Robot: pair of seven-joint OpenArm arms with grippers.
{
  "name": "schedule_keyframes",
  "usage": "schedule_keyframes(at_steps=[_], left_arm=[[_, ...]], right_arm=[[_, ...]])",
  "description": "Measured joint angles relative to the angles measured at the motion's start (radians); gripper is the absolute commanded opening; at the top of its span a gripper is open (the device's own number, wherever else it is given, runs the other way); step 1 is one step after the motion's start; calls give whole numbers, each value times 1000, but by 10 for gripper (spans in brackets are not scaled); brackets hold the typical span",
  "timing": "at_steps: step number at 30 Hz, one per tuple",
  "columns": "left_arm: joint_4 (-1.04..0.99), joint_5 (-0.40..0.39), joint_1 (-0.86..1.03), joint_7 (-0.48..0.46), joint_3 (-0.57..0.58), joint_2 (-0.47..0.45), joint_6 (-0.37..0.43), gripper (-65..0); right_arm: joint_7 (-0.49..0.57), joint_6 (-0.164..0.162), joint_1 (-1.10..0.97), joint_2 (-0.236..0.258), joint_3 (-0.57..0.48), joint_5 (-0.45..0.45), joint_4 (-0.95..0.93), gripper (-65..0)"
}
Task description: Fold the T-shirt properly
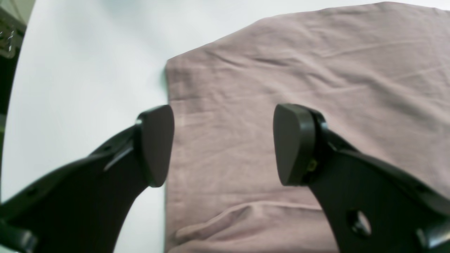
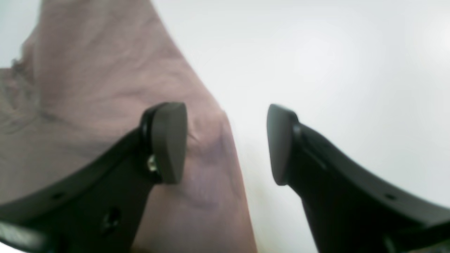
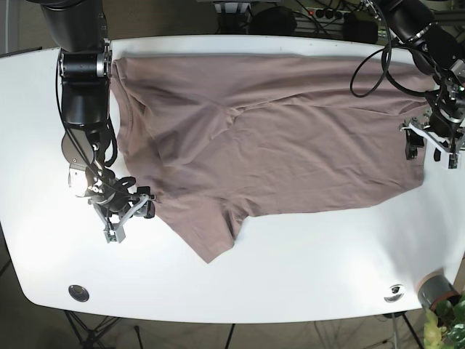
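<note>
One mauve T-shirt (image 3: 276, 138) is spread flat on the white table (image 3: 305, 269), long axis running across the base view from side to side. The hem end is pointed toward that view's right edge, the sleeve and collar end toward its left; one sleeve (image 3: 211, 229) is angled down toward the near table edge. The cloth is lightly wrinkled, a crease seen near the middle.

The left gripper (image 1: 224, 144) is held wide apart over the hem corner, one finger above bare table, the other above cloth; nothing is gripped. The right gripper (image 2: 226, 144) is also spread wide, straddling the shirt's edge, one finger over fabric and one over table, nothing held. The left gripper's fingers do not touch the cloth; whether the right gripper's fingers touch it cannot be told.

No containers are seen on the table.
</note>
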Motion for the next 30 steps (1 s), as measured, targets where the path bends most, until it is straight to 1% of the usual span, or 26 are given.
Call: schedule_keyframes(at_steps=[4,5,10,13,18,22,25,27,28,30], left_arm=[[2,4,21,3,-2,2,0,-229],[2,4,23,4,-2,2,0,-229],[2,3,18,0,-2,-1,0,-228],[1,8,18,0,-2,0,0,-224],[1,71,9,1,1,-1,0,-222],[-1,80,-16,5,2,-2,0,-221],[-2,88,-47,2,7,-14,0,-221],[-8,116,-67,-4,6,-19,-1,-221],[-21,151,-84,-3,3,-23,0,-221],[-58,193,-119,-2,0,-24,1,-221]], right_arm=[[71,2,34,-2,-26,-13,-101,-317],[86,2,37,-3,-26,-29,-125,-317],[122,0,37,-5,-24,-38,-171,-317],[114,-1,38,-28,-24,-38,-170,-317],[113,2,33,-66,-25,-30,-165,-317],[115,2,32,-80,-24,-31,-162,-317],[116,2,29,-80,-24,-31,-163,-319],[118,2,24,-80,-24,-30,-162,-322],[127,2,18,-80,-24,-29,-161,-322],[138,2,11,-82,-22,-27,-159,-322]])
